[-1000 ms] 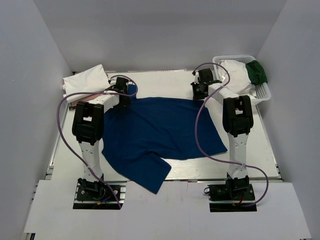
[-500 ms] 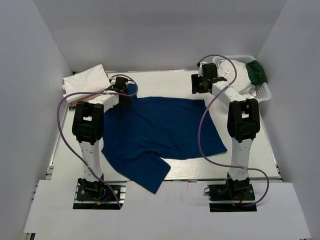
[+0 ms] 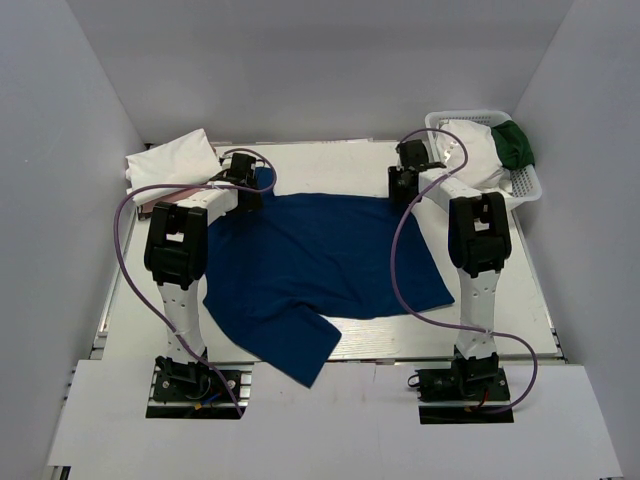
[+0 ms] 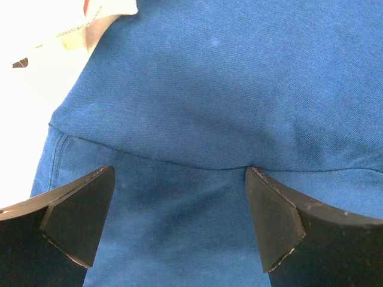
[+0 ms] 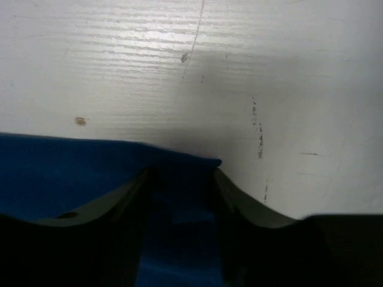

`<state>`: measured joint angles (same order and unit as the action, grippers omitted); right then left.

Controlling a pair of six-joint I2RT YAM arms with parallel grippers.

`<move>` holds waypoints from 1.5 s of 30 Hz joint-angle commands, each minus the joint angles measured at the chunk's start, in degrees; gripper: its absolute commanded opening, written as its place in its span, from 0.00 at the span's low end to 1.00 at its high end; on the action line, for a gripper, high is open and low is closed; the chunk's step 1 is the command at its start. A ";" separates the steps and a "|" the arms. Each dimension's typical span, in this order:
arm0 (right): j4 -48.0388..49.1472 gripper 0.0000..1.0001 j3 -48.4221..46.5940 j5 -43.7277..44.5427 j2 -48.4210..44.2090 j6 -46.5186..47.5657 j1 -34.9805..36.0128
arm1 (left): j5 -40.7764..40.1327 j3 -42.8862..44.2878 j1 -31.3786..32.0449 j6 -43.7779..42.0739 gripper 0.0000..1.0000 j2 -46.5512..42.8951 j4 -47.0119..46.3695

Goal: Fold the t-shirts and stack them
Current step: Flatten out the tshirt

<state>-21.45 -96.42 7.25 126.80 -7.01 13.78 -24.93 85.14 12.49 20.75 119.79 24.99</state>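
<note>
blue t-shirt lies spread across the bench, a near flap drooping past the front edge. it looks like light, limp cloth that will sag and drag, so it is best taken at its far corners. the left claw hangs spread over the far left shoulder. the right claw straddles the far right corner, narrowed; whether it pinches yet i cannot tell.

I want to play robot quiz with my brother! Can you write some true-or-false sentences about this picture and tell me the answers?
The blue shirt lies spread on the table. True.
The basket is empty. False: white cloth and dark green cloth sit in it.
The left gripper is open over the blue shirt. True.
The right gripper reaches into the basket. False: it is at the blue shirt's far corner.
</note>
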 commanded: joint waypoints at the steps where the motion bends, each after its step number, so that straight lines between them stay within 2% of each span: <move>1: -2.80 0.44 -0.96 1.28 1.25 -1.96 -0.42 | 0.05 1.25 0.17 -0.54 1.00 0.27 -0.12; 3: -2.89 0.17 -0.70 1.10 1.25 -2.48 -1.03 | 0.05 1.78 0.17 -0.54 1.00 0.27 -0.12; 4: -2.02 0.07 -0.61 0.58 1.08 -2.57 -1.04 | 0.05 1.78 0.17 -0.54 1.00 0.27 -0.12; 5: -1.58 0.00 -0.61 -0.12 0.82 -2.57 -1.21 | 0.05 1.78 0.17 -1.06 1.00 0.27 -0.12; 7: -1.23 0.00 -2.18 -1.09 0.73 -2.40 -1.39 | 0.05 2.31 0.17 -1.07 1.00 0.27 -0.12; 12: 6.50 0.00 -5.96 -2.50 -1.73 1.11 -1.30 | 0.05 3.36 0.17 -1.07 1.00 0.80 -0.12; 15: 11.84 0.00 -7.82 -0.22 -3.93 2.79 -1.47 | 0.05 3.36 0.17 -1.07 1.00 0.80 -0.12; 22: 14.50 0.00 -6.33 5.68 -8.06 0.15 -1.65 | -0.47 3.88 0.17 -1.07 1.00 0.80 0.41; 25: 18.90 0.00 -0.53 -0.19 -12.45 6.62 -0.43 | -0.47 4.50 0.17 -0.54 1.00 0.80 0.93; 26: 19.69 0.00 4.18 -1.08 -13.50 9.79 0.27 | -0.47 4.50 0.17 -0.54 1.00 0.80 0.93; 27: 20.48 0.00 5.62 -5.18 -15.51 12.78 0.63 | -0.47 4.50 0.17 -0.02 1.00 0.80 0.93; 29: 20.75 0.00 12.01 -6.27 -19.21 15.16 2.56 | -0.47 4.50 0.17 0.60 1.00 0.80 0.93; 30: 20.31 0.00 15.09 -9.06 -21.66 16.75 5.44 | -0.47 4.50 0.17 0.60 1.00 0.80 0.93; 32: 17.87 0.00 19.40 -9.44 -25.79 17.64 8.09 | -0.47 4.50 0.17 1.21 1.00 0.80 0.93; 33: 16.81 0.00 22.13 -9.44 -26.77 17.12 12.45 | 0.05 4.50 0.17 1.22 1.00 0.80 0.93; 35: 14.25 0.00 25.13 -9.09 -30.19 15.45 15.65 | 0.84 4.50 0.17 1.92 1.00 0.80 0.93; 36: 14.33 0.00 29.93 -8.31 -30.91 14.05 21.32 | 1.37 3.98 0.17 1.92 1.00 0.80 0.93; 37: 14.25 0.02 31.28 -7.87 -31.61 13.25 23.12 | 1.37 3.98 0.17 1.92 1.00 0.80 0.93; 38: 13.20 0.20 33.99 -7.43 -33.44 11.68 26.35 | 1.98 3.98 0.17 1.92 1.00 0.80 0.93; 41: 12.40 0.45 39.28 -4.26 -35.65 7.45 31.91 | 1.99 3.98 0.17 2.45 1.00 1.33 1.64; 44: 9.33 0.54 40.08 -0.84 -37.24 4.72 33.84 | 2.68 3.37 0.17 2.97 1.00 1.33 1.64; 45: 9.15 0.64 40.35 0.30 -37.85 4.55 33.94 | 2.69 2.84 0.17 2.98 1.00 1.33 1.12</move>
<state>-10.85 -55.88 2.11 92.79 0.67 48.64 -23.11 87.90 12.49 22.79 121.36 26.09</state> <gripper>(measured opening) 0.595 0.998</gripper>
